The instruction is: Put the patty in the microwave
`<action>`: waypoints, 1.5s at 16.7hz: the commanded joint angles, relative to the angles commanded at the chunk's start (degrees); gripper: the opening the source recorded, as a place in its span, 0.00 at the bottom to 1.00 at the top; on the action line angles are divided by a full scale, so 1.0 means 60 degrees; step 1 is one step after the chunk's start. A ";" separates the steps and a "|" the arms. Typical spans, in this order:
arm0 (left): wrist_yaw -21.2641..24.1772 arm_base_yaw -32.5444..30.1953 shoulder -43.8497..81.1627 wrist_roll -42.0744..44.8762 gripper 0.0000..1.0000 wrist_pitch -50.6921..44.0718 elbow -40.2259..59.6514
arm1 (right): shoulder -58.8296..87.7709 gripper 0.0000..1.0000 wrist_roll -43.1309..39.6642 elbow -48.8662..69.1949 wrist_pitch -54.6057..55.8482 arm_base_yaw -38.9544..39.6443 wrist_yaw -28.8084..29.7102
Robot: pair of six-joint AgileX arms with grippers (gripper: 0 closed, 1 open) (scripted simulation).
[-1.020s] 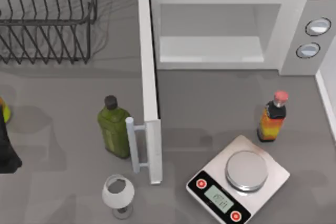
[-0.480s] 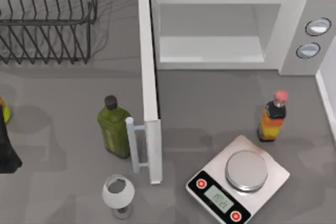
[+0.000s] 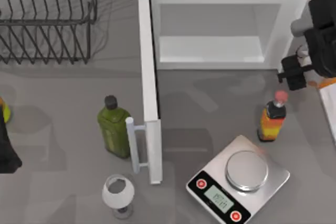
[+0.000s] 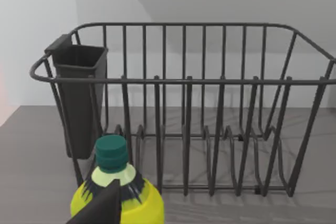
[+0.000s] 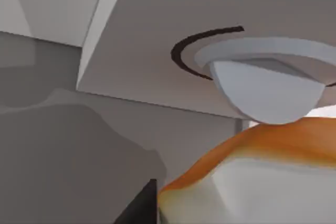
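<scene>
Jaws, left: cannot tell if apart or together.
Left arm: parked at the desk's far left edge, by a yellow bottle.
Rack: back left, dark wire, with a cup on one end.
Green bottle: upright, just left of the door handle.
Glass: front, near the door's tip.
Microwave: back centre, door swung wide, cavity bare.
Scale: front right, steel plate bare.
Orange bottle: upright, just behind the scale.
Right arm: over the microwave's dial side.
Patty: at the right arm's tip, close to a dial, outside the cavity.
Jaws, right: cannot tell whether clamped on it.
</scene>
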 joint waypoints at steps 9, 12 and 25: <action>0.0000 0.0000 0.0000 0.0000 1.00 0.0000 0.0000 | 0.3234 0.00 0.2767 0.0932 0.7287 0.3433 0.2435; 0.0000 0.0000 0.0000 0.0000 1.00 0.0000 0.0000 | 0.3637 0.00 0.3179 0.1003 0.8134 0.3929 0.2779; 0.0000 0.0000 0.0000 0.0000 1.00 0.0000 0.0000 | 0.4506 0.00 0.2957 0.2852 0.7529 0.3448 0.2357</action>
